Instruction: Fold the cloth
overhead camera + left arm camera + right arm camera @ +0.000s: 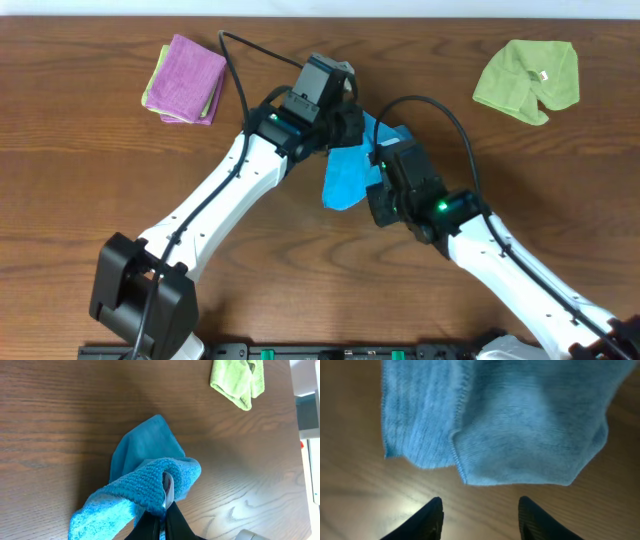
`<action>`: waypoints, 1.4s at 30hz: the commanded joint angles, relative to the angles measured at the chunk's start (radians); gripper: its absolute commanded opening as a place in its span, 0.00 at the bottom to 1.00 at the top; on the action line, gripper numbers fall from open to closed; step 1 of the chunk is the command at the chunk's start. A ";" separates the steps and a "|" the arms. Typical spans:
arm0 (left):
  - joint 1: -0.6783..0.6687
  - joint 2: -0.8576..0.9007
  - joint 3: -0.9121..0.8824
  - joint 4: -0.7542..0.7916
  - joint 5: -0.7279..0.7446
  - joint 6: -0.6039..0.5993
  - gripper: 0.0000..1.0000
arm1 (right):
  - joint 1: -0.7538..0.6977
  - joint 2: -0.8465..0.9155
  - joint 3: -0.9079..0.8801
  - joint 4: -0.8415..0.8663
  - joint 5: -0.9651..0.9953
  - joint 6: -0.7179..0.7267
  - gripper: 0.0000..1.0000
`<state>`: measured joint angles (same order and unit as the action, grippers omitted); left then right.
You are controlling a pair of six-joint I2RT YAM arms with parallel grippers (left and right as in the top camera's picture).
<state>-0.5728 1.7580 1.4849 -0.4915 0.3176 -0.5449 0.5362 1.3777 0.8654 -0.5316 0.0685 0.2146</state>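
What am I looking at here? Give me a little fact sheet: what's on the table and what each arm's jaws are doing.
surface: wooden table
blue cloth: centre, bunched, partly lifted
left jaws: shut on the blue cloth
right jaws: open, empty, near the blue cloth's edge
green cloth: back right, crumpled
purple cloth: back left, folded

Blue cloth [345,180] — crumpled, half-hidden
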 commanded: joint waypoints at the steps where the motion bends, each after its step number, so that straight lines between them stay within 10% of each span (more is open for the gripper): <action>1: 0.019 -0.010 0.016 -0.005 -0.014 0.013 0.06 | 0.024 0.003 -0.055 0.046 0.055 0.123 0.46; 35: 0.057 -0.010 0.016 -0.032 0.039 -0.032 0.06 | 0.145 0.179 -0.260 0.571 0.189 0.226 0.49; 42: 0.057 -0.010 0.016 -0.035 0.039 -0.032 0.06 | 0.144 0.176 -0.260 0.596 0.257 0.226 0.21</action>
<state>-0.5198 1.7580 1.4849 -0.5224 0.3450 -0.5732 0.6746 1.5532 0.6094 0.0525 0.2745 0.4343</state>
